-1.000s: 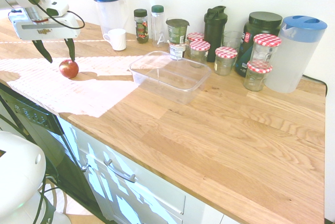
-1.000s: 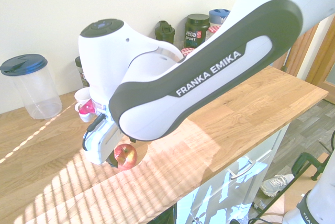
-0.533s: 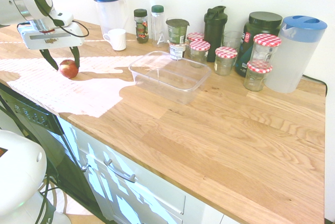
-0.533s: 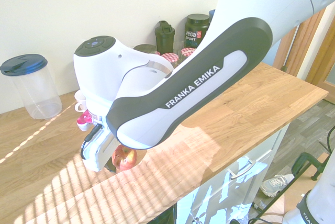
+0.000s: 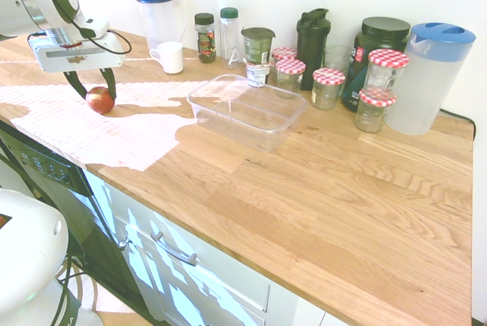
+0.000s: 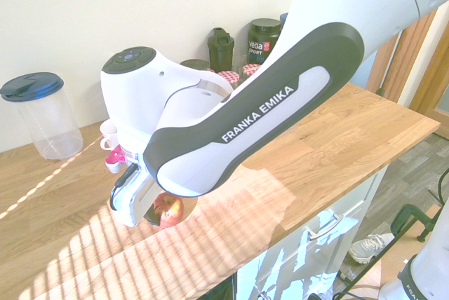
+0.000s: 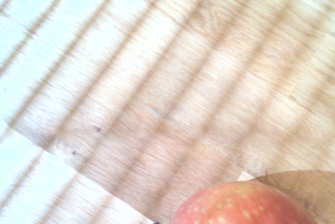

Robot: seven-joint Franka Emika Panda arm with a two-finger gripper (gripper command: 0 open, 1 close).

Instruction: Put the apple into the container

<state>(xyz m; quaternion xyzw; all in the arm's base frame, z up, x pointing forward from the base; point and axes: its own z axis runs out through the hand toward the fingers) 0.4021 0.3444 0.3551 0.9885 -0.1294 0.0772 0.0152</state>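
I've lowered my hand (image 5: 90, 90) around the apple (image 5: 100, 100), one open finger on each side, where a second ago it was hovering above. The apple is sitting on the tabletop (image 5: 319, 181), well apart from the container (image 5: 246, 110). Closing on it looks like my next step.

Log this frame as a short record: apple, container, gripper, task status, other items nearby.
apple: on the wooden counter, near its left end in the first exterior view, in a sunlit patch
container: clear tub, empty, upright, well apart from the apple
gripper: open, one finger either side of the apple; contact cannot be told
task status: apple not lifted, not in the container
nearby: white mug, blue-lidded pitcher, red-checked-lid jars behind the container
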